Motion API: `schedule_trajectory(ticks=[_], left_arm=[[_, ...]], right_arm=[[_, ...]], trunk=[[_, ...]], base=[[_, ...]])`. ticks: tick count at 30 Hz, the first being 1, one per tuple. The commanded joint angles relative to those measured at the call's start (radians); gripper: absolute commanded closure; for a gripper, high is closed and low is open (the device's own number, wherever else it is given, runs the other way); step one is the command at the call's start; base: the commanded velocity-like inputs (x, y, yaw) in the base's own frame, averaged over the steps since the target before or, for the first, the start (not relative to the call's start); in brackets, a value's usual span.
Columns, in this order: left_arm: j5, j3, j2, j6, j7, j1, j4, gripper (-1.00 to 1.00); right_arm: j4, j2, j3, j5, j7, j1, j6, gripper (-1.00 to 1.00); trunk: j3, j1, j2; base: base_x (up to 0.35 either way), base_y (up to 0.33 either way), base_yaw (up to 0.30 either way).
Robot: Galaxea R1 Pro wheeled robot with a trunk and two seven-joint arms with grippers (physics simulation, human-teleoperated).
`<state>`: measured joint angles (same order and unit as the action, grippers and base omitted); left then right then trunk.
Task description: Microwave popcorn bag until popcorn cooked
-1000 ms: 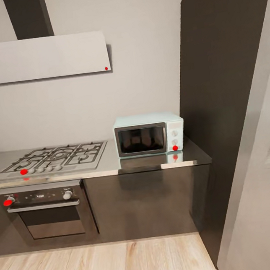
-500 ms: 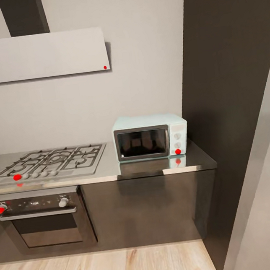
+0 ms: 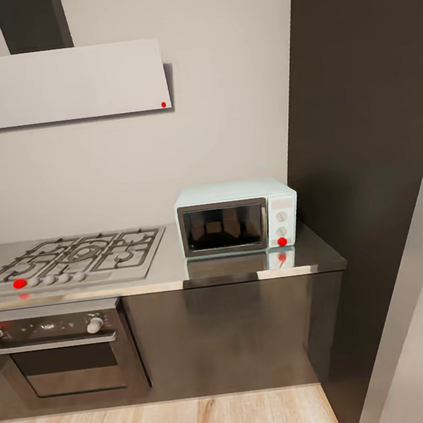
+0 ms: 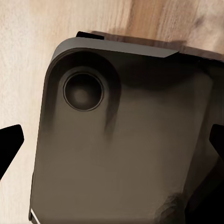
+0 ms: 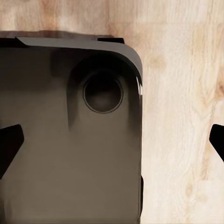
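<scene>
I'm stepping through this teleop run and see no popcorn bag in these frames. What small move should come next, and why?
Probably turn the head or base left along the countertop to search for the bag. The microwave sits there with its door shut, beside the cooktop, and no bag lies on the stretch in view. Both wrist cameras look down at the robot's dark base over the wood floor, so the arms look stowed.

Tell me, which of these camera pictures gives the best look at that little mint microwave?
The head view: the microwave sits whole on the countertop, door shut, knobs facing the camera. The two wrist views look down at the wooden floor and the robot's dark base instead, with nothing of the microwave.
</scene>
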<state>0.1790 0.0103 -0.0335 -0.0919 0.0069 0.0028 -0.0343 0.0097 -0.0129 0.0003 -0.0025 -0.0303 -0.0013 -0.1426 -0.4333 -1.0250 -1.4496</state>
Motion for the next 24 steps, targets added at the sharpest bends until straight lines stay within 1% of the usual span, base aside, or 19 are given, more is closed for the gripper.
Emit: schedule_trajectory(ticks=[1, 5, 9, 10, 11, 12, 14, 16, 17, 18, 19, 20, 21, 22, 24], left_arm=[[0.005, 0.0, 0.0, -0.002, 0.001, 0.0, -0.001, -1.0], [0.005, 0.0, 0.0, -0.002, 0.001, 0.0, -0.001, -1.0], [0.004, 0.0, -0.001, -0.003, 0.001, 0.0, -0.001, -1.0], [0.004, 0.0, 0.0, -0.002, 0.001, 0.0, -0.001, -1.0], [0.004, 0.0, -0.001, -0.003, 0.001, 0.0, -0.001, -1.0], [0.004, 0.0, 0.0, -0.003, 0.001, 0.0, -0.001, -1.0], [0.004, 0.0, 0.0, -0.003, 0.001, 0.0, -0.001, -1.0], [0.004, 0.0, 0.0, -0.003, 0.001, 0.0, -0.001, -1.0], [0.004, 0.0, 0.0, -0.003, 0.0, 0.0, -0.001, -1.0], [0.004, 0.0, 0.0, -0.003, 0.0, 0.0, -0.001, -1.0], [0.004, 0.0, 0.0, -0.003, 0.0, 0.0, -0.001, -1.0], [0.004, 0.0, 0.0, -0.003, -0.001, 0.0, -0.001, -1.0], [0.004, 0.0, 0.0, -0.003, -0.001, 0.0, -0.001, -1.0], [0.004, 0.0, 0.0, -0.003, -0.001, 0.0, -0.001, -1.0], [0.004, 0.0, 0.0, -0.003, -0.001, 0.0, -0.001, -1.0]], right_arm=[[0.001, 0.0, -0.002, -0.002, -0.001, 0.0, -0.004, -1.0], [0.001, 0.001, -0.005, -0.005, 0.0, 0.0, -0.003, -1.0], [0.0, 0.001, 0.01, 0.007, 0.0, 0.0, -0.004, -1.0], [-0.057, -0.002, 0.03, 0.017, 0.012, 0.0, 0.0, -1.0], [-0.096, -0.002, 0.033, 0.018, 0.012, 0.0, 0.012, -1.0], [-0.16, -0.002, 0.035, 0.019, 0.012, 0.0, 0.055, -1.0], [-0.358, -0.003, 0.037, 0.019, 0.015, 0.0, 0.215, -1.0], [-0.492, -0.003, 0.038, 0.02, 0.016, 0.0, 0.304, -1.0], [-0.583, -0.003, 0.039, 0.02, 0.016, 0.0, 0.365, -1.0], [-0.64, -0.003, 0.039, 0.02, 0.016, 0.0, 0.404, -1.0], [-0.726, -0.003, 0.039, 0.02, 0.016, 0.0, 0.463, -1.0], [-0.839, -0.003, 0.039, 0.019, 0.016, 0.0, 0.539, -1.0], [-0.93, -0.002, 0.04, 0.018, 0.016, 0.0, 0.596, -1.0], [-1.089, -0.002, 0.04, 0.017, 0.016, 0.0, 0.685, -1.0], [-1.268, -0.001, 0.04, 0.015, 0.016, -0.002, 0.769, -1.0]], trunk=[[-0.001, 0.0, 0.0], [-0.001, 0.0, 0.0], [-0.001, 0.0, 0.0], [-0.001, 0.0, 0.0], [-0.001, 0.0, 0.0], [-0.001, 0.0, 0.0], [-0.001, 0.0, 0.0], [-0.001, 0.0, 0.0], [-0.001, 0.0, 0.0], [-0.001, 0.0, 0.0], [-0.001, 0.0, 0.0], [-0.001, 0.0, 0.0], [-0.001, 0.0, 0.0], [-0.001, 0.0, 0.0], [-0.001, 0.0, 0.0]], base=[[0.0, 0.0, 0.0], [0.0, 0.0, 0.0], [0.0, 0.0, 0.0], [0.0, 0.0, 0.0], [0.0, 0.0, 0.0], [0.0, 0.0, 0.0], [0.0, 0.0, 0.0], [0.0, 0.0, 0.0], [0.0, 0.0, 0.0], [0.0, 0.0, 0.0], [0.0, 0.0, 0.0], [0.0, 0.0, 0.0], [0.0, 0.0, 0.0], [0.0, 0.0, 0.0], [0.0, 0.0, 0.0]])
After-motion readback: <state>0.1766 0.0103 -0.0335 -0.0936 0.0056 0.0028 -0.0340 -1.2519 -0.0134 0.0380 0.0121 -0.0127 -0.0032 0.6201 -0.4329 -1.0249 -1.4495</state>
